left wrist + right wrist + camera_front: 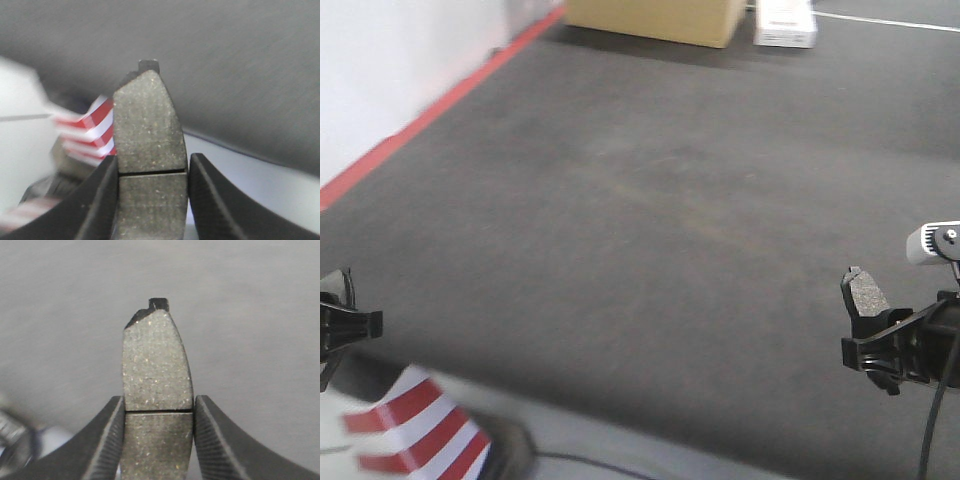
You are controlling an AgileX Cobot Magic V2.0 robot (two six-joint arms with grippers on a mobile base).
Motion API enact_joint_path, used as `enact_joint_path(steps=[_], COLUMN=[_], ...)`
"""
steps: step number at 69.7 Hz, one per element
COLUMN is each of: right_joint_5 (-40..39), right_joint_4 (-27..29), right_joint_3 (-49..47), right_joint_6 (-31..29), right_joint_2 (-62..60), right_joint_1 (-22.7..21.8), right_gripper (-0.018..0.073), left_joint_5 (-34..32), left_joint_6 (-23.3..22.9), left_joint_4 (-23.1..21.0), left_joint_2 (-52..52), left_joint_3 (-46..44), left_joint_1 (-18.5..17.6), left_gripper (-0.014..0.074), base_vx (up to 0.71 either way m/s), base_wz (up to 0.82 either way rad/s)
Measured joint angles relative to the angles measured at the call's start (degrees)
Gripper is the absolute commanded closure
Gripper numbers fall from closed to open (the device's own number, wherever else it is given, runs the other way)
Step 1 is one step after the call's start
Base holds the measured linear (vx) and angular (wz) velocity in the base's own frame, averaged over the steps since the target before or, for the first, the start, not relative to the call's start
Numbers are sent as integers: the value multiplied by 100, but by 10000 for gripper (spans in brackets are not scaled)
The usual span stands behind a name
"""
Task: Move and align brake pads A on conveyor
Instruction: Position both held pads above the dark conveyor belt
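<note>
Presently both tools are loaded. The left tool (pixel 152 167) is pinching a dark grey, slightly curved oblong brake pad (pixel 148 125) at its thin cross groove, the far half projecting beyond the jaws, clear of the surface below. The right tool (pixel 159 409) grips a second brake pad (pixel 157 360) of the same kind in the same manner, likewise held aloft. In the front view the wide dark charcoal, rough-textured conveyor belt (pixel 650 200) with its red edge strip (pixel 430 115) carries no pad in the visible stretch. A red-and-white striped object (pixel 415 425) sits at the near left, by the left tool; a tan cardboard box (pixel 655 20) stands at the far end. Assessment: pick-up done for two pads; neither is yet set down, and alignment is not started. The remaining two pads are out of view, status unknown
</note>
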Motion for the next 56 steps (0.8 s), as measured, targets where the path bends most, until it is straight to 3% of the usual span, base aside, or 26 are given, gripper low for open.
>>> enact_joint_path(steps=[56], right_joint_5=[0], right_joint_4=[0], right_joint_3=[0], right_joint_6=[0], right_joint_2=[0], right_joint_1=[0], right_gripper=[546], left_joint_5=[-5], left_joint_6=[0], left_joint_4=[0], left_joint_2=[0], left_joint_3=[0], left_joint_1=[0], left_gripper=[464], base_vx=[16], base_wz=[-39])
